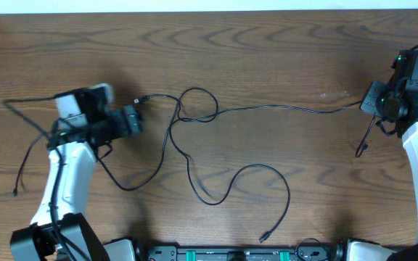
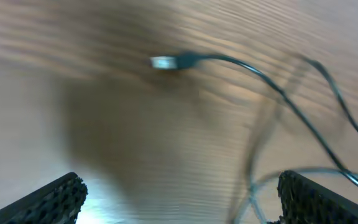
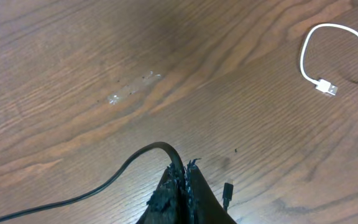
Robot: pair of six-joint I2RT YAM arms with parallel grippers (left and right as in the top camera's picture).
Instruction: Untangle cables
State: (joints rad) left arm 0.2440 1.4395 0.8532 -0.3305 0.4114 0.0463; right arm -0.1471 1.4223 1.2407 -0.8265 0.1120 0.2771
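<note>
Limp, light cables (image 1: 267, 109), probably best taken at the stiff plug (image 2: 165, 61) at 12 o'clock of the released left end effector (image 1: 138, 120); right end effector (image 3: 182, 179) clenched on one cable.

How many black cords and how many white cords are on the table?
black cables: 2, tangled together, as far as the tangle lets me tell
white cable: 1
Total: 3

Beyond the loop of the black cables (image 1: 197, 89), the table (image 1: 267, 43) lies open for passage; on the loop's near side, trailing strands cross the way.
</note>
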